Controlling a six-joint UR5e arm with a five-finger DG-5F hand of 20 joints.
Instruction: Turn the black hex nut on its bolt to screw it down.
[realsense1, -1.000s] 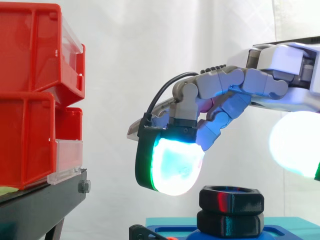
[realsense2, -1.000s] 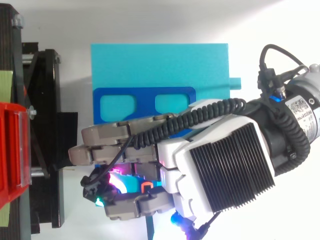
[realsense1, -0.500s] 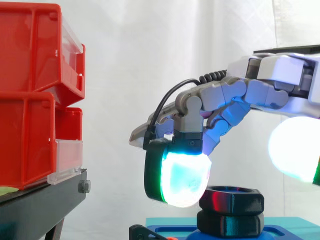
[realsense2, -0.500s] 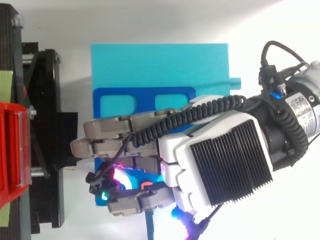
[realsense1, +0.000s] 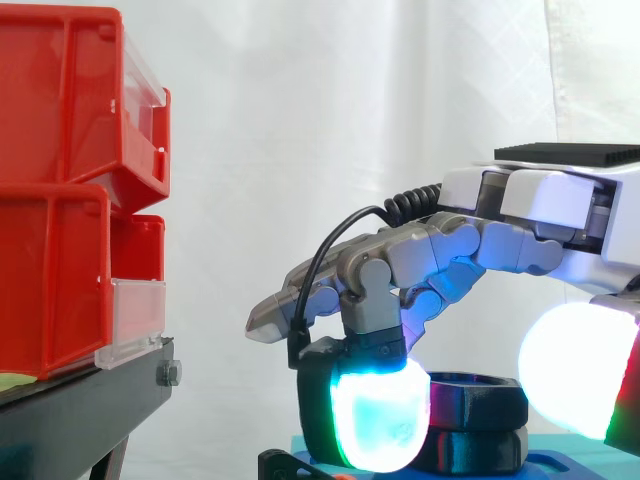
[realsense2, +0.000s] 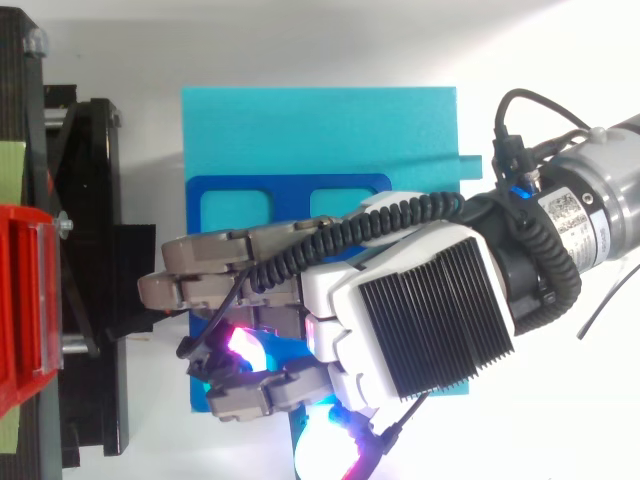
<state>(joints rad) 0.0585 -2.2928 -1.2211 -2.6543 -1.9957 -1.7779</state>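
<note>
Robot hand (realsense1: 545, 215) is not yet clasping the black hex nut (realsense1: 478, 397), its glowing pads flanking both sides. The nut is sitting atop a second black hex piece (realsense1: 480, 450) on the teal rectangular block (realsense2: 320, 130). Grip judged not yet made, turning outstanding. Count: one hand, two hex pieces, one block.

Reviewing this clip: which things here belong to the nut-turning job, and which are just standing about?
Part of the job: the hand; the black hex nut; the black hex piece directly under it; the blue plate and the teal base that carry them.

Just standing about: the red bins; the black stand; the white curtain.
</note>
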